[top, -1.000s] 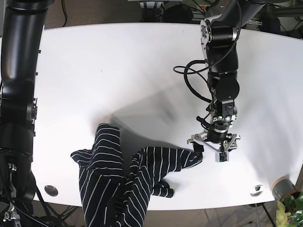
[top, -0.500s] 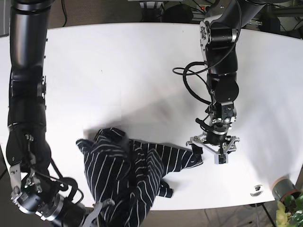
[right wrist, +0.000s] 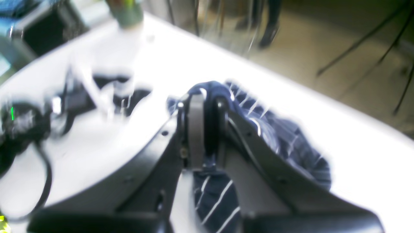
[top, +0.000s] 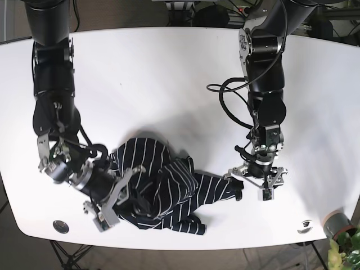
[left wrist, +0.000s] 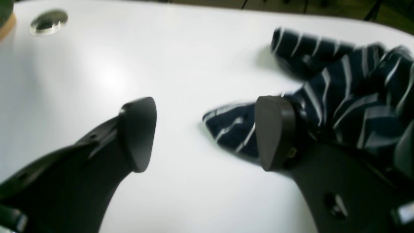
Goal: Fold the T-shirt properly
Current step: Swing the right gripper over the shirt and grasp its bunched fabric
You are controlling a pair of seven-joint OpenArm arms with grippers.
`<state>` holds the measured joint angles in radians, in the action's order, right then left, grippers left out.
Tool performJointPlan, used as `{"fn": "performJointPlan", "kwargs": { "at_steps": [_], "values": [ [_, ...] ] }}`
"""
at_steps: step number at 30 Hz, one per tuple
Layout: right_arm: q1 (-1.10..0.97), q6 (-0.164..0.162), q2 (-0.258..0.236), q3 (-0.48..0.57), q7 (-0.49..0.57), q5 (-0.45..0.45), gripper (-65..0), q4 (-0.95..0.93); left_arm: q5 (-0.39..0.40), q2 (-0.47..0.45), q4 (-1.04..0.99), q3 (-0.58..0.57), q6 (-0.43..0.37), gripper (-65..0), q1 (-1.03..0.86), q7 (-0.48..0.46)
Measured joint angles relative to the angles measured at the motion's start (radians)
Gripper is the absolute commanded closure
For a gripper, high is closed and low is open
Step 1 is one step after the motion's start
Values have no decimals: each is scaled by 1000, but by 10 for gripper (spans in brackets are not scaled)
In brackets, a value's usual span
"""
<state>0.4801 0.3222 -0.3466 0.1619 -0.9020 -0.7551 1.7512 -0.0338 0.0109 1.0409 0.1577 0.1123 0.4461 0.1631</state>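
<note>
Your right gripper [right wrist: 207, 129] has its fingers clenched on the striped T-shirt [top: 163, 188], partly lifted off the counter [top: 169, 73] near its front edge. Your left gripper [left wrist: 207, 132] is spread wide, one finger above the sleeve tip [left wrist: 233, 129].

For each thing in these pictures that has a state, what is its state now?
T-shirt: crumpled in a heap, not folded, partly lifted off the table.
Left claw: open, holding nothing, one finger above the shirt's edge.
Right claw: shut on the shirt fabric.
</note>
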Motion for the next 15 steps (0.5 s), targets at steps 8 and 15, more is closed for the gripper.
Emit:
{"fn": "performJointPlan", "kwargs": {
  "at_steps": [8, 15],
  "values": [
    [-287, -1, 77, -93, 1, 0, -27, 98, 0, -23, -95, -2, 0, -446, 16, 5],
    [-490, -7, 129, -142, 4, 3, -151, 161, 0, -28, -97, 0, 0, -446, 23, 2]
  ]
}}
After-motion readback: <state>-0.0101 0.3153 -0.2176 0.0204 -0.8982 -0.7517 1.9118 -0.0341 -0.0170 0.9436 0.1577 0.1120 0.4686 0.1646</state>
